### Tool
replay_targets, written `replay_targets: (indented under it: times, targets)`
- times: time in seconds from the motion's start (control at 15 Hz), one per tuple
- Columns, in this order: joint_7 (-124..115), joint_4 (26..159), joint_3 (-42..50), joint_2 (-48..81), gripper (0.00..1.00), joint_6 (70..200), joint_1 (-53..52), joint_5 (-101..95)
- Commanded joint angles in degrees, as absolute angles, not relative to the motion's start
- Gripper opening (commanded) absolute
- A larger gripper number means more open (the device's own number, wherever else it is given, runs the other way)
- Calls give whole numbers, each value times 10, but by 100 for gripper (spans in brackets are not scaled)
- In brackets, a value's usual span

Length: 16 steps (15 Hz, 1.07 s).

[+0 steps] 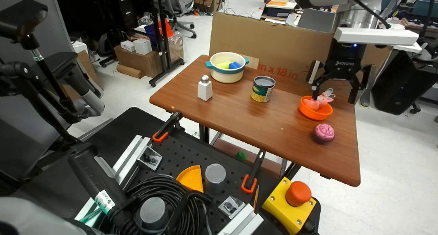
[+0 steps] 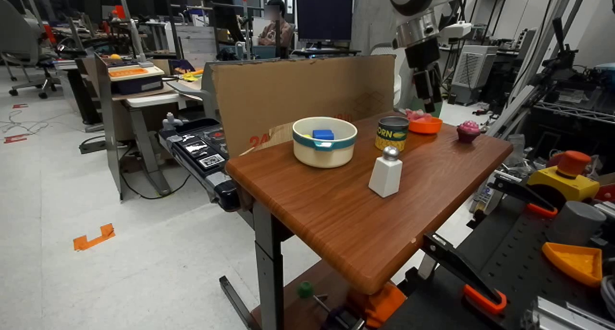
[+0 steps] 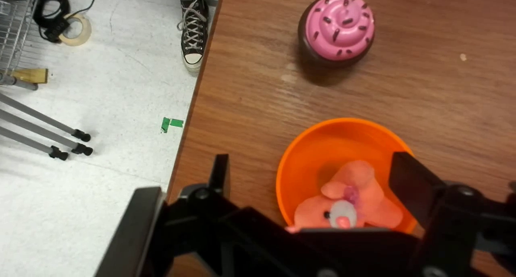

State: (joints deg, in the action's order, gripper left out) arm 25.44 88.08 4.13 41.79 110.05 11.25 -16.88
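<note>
My gripper stands open above the right part of the wooden table, its fingers wide apart and nothing held. Below it lies an orange bowl with a pink plush toy inside. In the wrist view one finger overlaps the bowl's right rim, while the other is beyond its left side; touching cannot be made out. The toy's lower part is hidden behind the gripper's body. A cupcake with pink icing sits near the bowl, also seen in both exterior views. A corn can stands farther along the table.
A cream pot with teal handles holds a blue block and something yellow. Nearby is a white shaker with a metal top. Cardboard walls off the table's back edge. Clamps and a red-topped yellow button box occupy the front.
</note>
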Motion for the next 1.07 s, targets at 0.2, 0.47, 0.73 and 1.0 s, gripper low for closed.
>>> replay_targets:
  times: [0.2,0.47,0.73,1.0]
  targets:
    - [286,874,37,414,100,1098,106,-180]
    - [295,856,37,423,100,1085,104,-178]
    - [305,847,36,429,100,1079,101,-179]
    - [310,844,36,433,100,1086,100,-179]
